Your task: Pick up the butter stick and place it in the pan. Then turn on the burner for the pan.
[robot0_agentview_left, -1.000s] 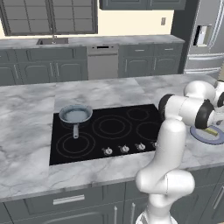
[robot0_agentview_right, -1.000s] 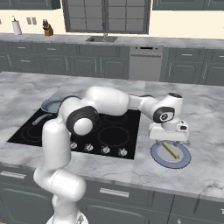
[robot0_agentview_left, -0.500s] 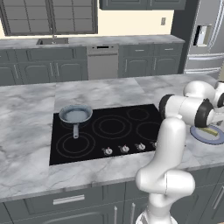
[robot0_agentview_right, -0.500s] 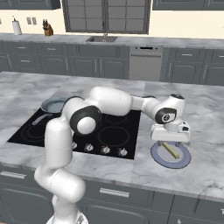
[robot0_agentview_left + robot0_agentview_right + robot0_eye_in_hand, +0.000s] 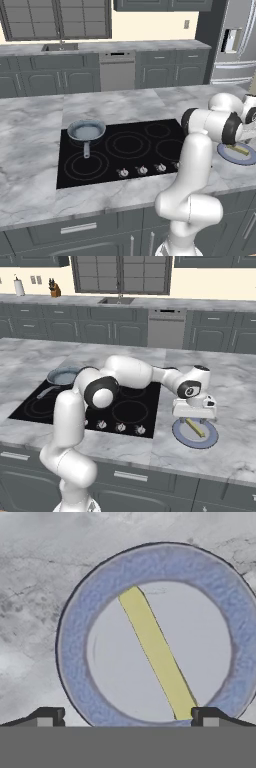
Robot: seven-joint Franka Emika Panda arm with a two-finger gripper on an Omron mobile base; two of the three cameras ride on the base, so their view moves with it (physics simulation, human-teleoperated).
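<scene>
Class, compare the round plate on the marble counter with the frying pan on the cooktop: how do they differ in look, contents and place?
The plate is flat with a blue-grey rim; the pan is grey metal with raised sides and a short handle. The plate holds the butter stick; the pan holds nothing. The plate lies on the counter right of the cooktop; the pan sits on the cooktop's far left. Both are round with pale insides.

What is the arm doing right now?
Gripper open above the plate. Butter stick lies on it, untouched. Pan waits on the cooktop. Nothing in the way.

light: even, bright, source unclear | shadows: faint | glare: none | blur: hand view soft, base views clear
</scene>
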